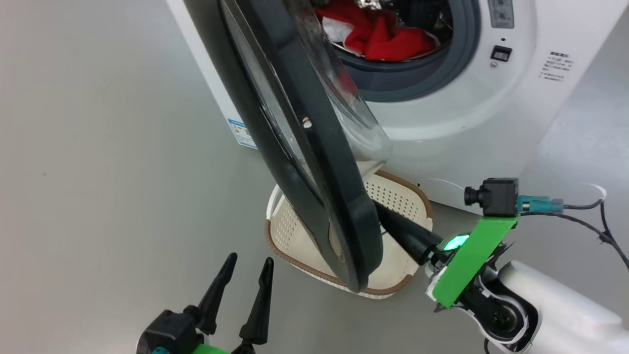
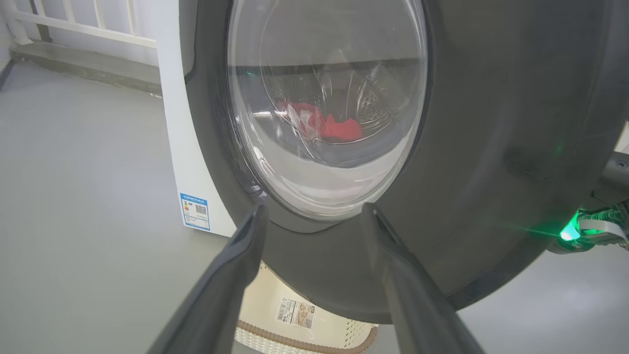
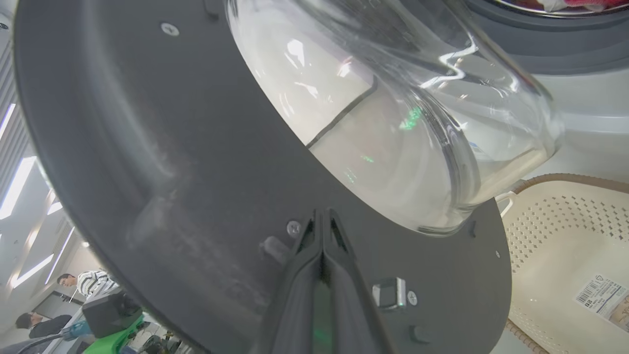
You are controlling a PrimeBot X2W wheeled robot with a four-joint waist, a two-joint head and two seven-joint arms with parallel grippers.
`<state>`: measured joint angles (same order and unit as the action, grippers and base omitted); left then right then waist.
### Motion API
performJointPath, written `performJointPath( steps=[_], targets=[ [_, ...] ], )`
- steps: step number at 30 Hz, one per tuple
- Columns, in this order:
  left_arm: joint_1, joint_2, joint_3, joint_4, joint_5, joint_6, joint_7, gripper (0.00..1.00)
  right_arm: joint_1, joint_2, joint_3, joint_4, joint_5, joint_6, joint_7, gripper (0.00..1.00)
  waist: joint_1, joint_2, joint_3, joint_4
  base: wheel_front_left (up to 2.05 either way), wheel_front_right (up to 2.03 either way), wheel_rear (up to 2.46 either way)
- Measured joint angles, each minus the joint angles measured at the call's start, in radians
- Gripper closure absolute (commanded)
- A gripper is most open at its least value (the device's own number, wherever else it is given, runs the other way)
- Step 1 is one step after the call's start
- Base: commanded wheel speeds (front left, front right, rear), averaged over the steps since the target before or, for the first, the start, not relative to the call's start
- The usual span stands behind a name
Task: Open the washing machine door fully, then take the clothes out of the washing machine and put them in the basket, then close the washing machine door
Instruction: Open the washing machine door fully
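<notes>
Washing machine door (image 1: 329, 167) touches the right tool (image 3: 322, 217).

It looks like a test lab or open office hall. The washing machine (image 1: 491, 113) stands on a wide, smooth grey floor (image 1: 98, 172). A white railing (image 2: 73, 19) runs along the far left. Long ceiling light strips (image 3: 17, 184) shine above a person in a striped shirt (image 3: 93, 282) and a second person (image 3: 29, 322).

Smooth pale grey floor (image 1: 98, 172) with soft glare, white barred railing (image 2: 83, 29), low grey ledge (image 2: 83, 66) just beneath the railing, floor spreading before the railing
</notes>
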<state>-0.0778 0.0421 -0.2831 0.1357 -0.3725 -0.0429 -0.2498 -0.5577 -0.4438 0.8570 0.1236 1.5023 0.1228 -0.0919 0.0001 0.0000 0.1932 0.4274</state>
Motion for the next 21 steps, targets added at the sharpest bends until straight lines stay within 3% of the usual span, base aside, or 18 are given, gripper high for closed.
performJointPath(
  steps=[10,21],
  targets=[
    [0.023,0.000,0.013,0.027,0.002,0.026,0.000,0.00,0.000,0.033,0.071,0.010,0.005,0.000,0.003,1.00,-0.0001,0.0000,-0.040,0.082,0.00,0.00,0.00],
    [0.062,0.000,0.063,0.005,0.001,0.062,0.000,0.00,-0.041,0.102,0.138,0.038,0.012,0.000,0.024,1.00,-0.0001,0.0001,-0.049,0.106,0.00,0.00,0.00]
  ],
)
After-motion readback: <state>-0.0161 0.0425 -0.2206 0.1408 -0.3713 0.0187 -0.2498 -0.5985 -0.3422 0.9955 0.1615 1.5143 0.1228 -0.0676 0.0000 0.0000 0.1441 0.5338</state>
